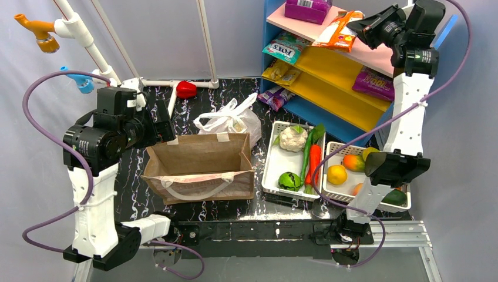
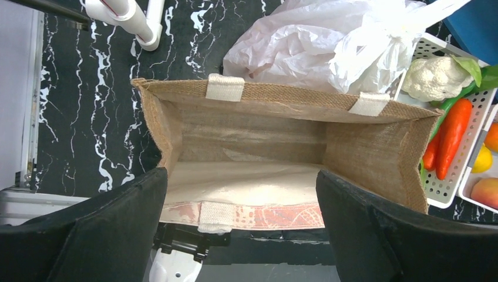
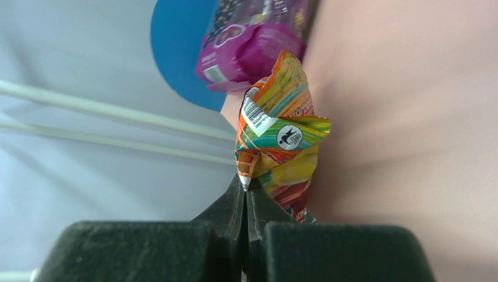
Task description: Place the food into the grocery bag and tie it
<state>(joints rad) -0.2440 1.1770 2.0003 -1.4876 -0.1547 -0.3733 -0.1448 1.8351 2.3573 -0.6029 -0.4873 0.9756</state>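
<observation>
Black marbled table [image 1: 130, 188] carries a brown jute bag [image 1: 199, 158]; behind it the thin white plastic grocery bag [image 1: 232, 120] lies slumped, toy fruit and vegetables [image 1: 336, 174] in trays [image 1: 269, 170] beside; our left gripper [image 2: 241, 176] gapes wide; our right gripper [image 3: 245, 194] pinches only a corner of an orange snack packet [image 3: 282, 141]; we fear it slips, or lands in the wrong bag.

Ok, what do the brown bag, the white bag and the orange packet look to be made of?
Brown bag: coarse woven fabric, probably jute, matte; the weave shows on its walls, with pale webbing handles. White bag: thin plastic film, translucent, slightly shiny, crinkled. Packet: glossy printed film, plastic or foil-lined, creased sharply where pinched.
</observation>
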